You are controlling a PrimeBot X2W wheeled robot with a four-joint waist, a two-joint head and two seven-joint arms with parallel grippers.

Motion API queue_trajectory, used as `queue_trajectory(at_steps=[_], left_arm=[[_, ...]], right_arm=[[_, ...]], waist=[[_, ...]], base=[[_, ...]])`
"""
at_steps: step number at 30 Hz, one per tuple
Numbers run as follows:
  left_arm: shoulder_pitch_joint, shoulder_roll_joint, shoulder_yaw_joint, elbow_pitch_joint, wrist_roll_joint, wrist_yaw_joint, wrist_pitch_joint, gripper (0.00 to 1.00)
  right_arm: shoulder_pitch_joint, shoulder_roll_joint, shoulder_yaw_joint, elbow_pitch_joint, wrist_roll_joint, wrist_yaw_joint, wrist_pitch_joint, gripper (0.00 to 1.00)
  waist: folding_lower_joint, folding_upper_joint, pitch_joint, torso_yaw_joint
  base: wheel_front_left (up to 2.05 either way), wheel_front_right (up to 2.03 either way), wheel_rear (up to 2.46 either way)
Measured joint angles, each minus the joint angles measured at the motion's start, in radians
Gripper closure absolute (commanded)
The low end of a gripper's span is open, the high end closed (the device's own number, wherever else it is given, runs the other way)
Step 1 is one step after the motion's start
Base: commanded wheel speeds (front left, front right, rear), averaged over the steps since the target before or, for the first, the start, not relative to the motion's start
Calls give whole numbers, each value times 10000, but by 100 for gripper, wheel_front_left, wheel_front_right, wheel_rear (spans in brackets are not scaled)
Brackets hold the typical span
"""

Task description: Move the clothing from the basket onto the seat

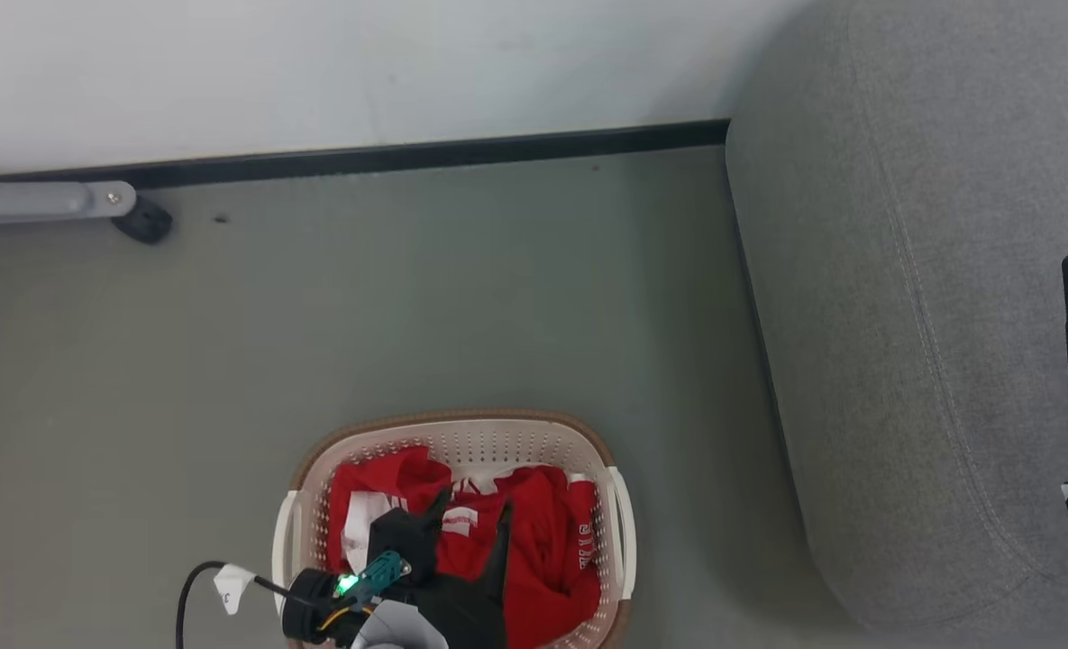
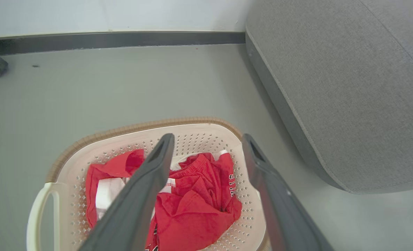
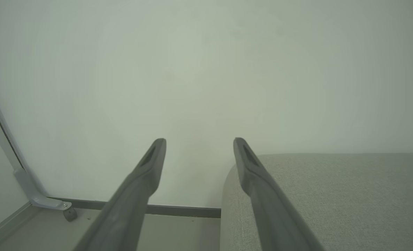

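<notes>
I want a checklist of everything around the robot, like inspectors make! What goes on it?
Surface: grey floor, bare seat at the right.
Job's things: red clothing heaped in the basket; none on the seat part in view.
Clutter: one small dark speck on the floor.
Grippers: left gripper open over the clothing, gripping nothing; right gripper open, empty, over the seat.
Cables: black cable with a white tag, left of the basket.
Surroundings: white wall, black baseboard, grey frame leg on a dark caster.
</notes>
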Motion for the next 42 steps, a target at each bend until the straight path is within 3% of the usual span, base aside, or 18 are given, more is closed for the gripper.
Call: queue_trajectory(at_steps=[18,42], left_arm=[[-2405,-4,-1154,1559,-2050,2,113,0],[-4156,33,-1689,4205,-4431,2,650,0]], right_arm=[[-1003,-1070,-42,-1718,1856,2,-44,0],[-1510,-1402,-596,-3739,3300,2,-46,0]], waist=[[-1,1,2643,-917],[-2,1,5166,-2444]], base=[[0,0,0],[0,0,0]])
